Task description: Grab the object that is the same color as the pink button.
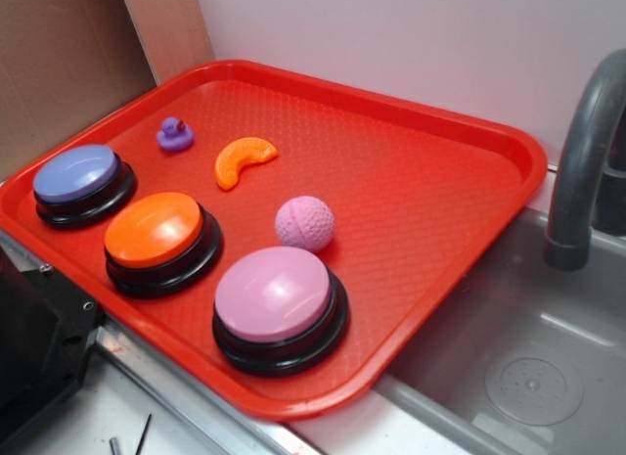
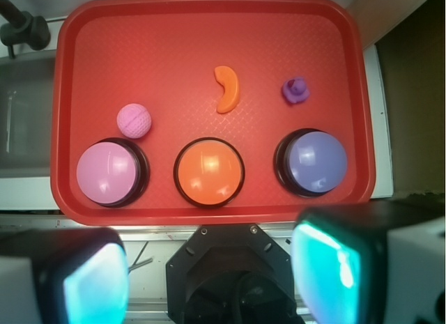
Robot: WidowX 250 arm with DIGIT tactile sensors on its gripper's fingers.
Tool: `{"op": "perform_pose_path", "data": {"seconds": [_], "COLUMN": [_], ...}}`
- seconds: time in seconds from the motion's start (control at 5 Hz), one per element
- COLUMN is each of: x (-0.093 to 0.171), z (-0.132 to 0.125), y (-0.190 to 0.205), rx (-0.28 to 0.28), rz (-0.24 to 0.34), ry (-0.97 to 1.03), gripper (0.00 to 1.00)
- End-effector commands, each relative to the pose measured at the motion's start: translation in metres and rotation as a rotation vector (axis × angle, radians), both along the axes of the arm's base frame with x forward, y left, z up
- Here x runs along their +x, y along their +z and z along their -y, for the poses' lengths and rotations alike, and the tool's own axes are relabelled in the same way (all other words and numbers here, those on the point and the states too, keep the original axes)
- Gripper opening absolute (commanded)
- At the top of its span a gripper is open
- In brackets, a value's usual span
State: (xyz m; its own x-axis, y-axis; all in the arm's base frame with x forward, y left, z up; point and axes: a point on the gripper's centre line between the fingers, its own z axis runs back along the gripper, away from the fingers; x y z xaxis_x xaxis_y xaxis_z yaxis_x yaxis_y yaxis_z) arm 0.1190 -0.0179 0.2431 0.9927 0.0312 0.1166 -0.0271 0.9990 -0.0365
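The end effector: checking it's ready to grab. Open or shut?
Open. In the wrist view the end effector shows its two fingers spread far apart, nothing between them.

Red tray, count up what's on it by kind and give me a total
Buttons: 3, pink button, orange button, blue-purple button
Small toys: 3, pink ball, purple duck, orange segment
Total: 6
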Motion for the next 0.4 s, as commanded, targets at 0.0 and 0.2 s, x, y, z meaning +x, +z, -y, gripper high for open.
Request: {"op": "perform_pose_path", "data": {"seconds": [0.0,0.2], "x": [0.000,0.014], "z": [0.000,0.000], "y": [0.000,-0.009], "rx": [0.000,-0.120], "rz": [0.000,-0.055], "ry": [0.000,0.254], "gripper": [1.00,1.00]}}
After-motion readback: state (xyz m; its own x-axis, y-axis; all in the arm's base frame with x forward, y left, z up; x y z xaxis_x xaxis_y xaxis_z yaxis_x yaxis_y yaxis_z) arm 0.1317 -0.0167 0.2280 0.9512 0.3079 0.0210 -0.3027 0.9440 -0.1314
